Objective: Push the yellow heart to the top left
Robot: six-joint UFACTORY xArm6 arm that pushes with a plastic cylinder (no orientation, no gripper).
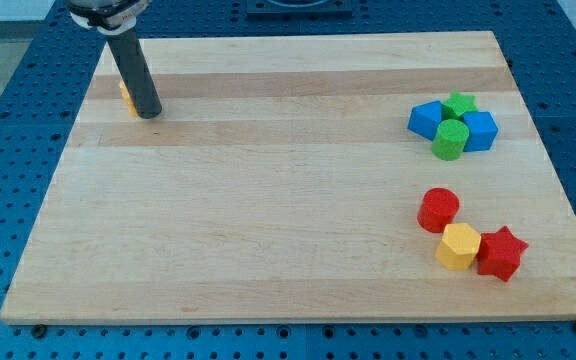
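My tip (149, 115) touches the mostly hidden yellow block (125, 94) near the board's (268, 240) top-left edge; no pincer shows.

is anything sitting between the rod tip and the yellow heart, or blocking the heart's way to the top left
Nothing visible does. My tip is right against the yellow heart, which peeks out on the rod's left side, already near the board's top left corner. All other blocks sit far off at the view's right.

At the view's right, a green star (459, 104), green cylinder (450, 139) and two blue blocks (427, 119) (480, 130) cluster; below, a red cylinder (438, 210), yellow hexagon (458, 246) and red star (500, 253).
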